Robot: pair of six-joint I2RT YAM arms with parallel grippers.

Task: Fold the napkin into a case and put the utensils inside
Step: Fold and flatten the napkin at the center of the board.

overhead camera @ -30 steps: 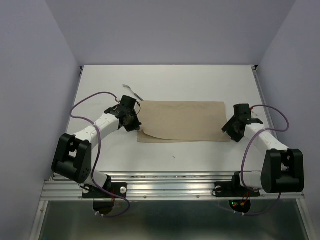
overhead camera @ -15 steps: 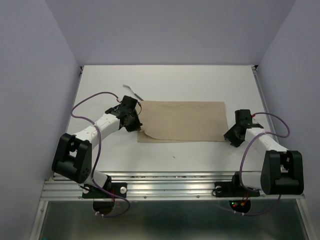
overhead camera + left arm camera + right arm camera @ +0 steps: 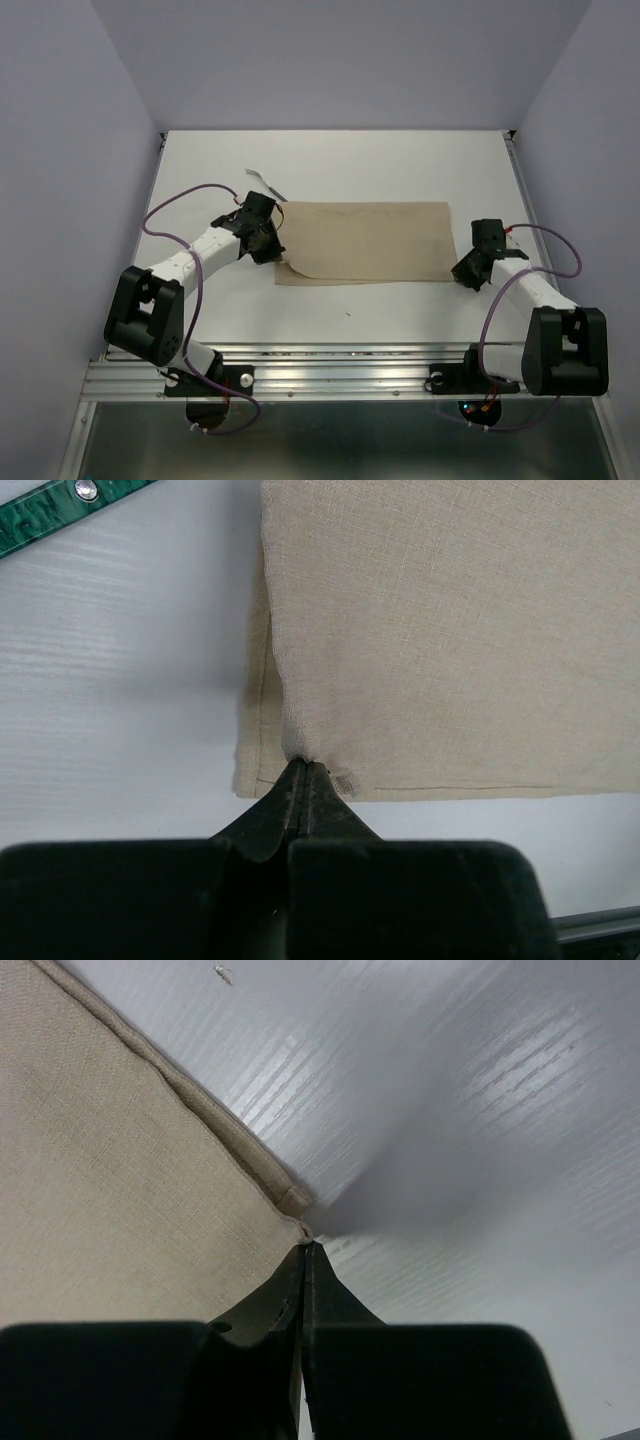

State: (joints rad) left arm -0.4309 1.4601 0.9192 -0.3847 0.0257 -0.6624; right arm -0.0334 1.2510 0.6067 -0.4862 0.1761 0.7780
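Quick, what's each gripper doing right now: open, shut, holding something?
Left gripper: closed, pinching the napkin by its edge.
Right gripper: closed, apparently pinching the napkin's corner.

white table (image 3: 340,160) bears a tan napkin (image 3: 365,240) (two layers) and a utensil (image 3: 265,182).

napkin (image 3: 450,630): matte beige cloth, coarse visible weave. counter (image 3: 480,1080): smooth white, slight sheen, fine streaks.

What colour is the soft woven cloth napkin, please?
Plain beige-tan napkin; clearest in left wrist view.
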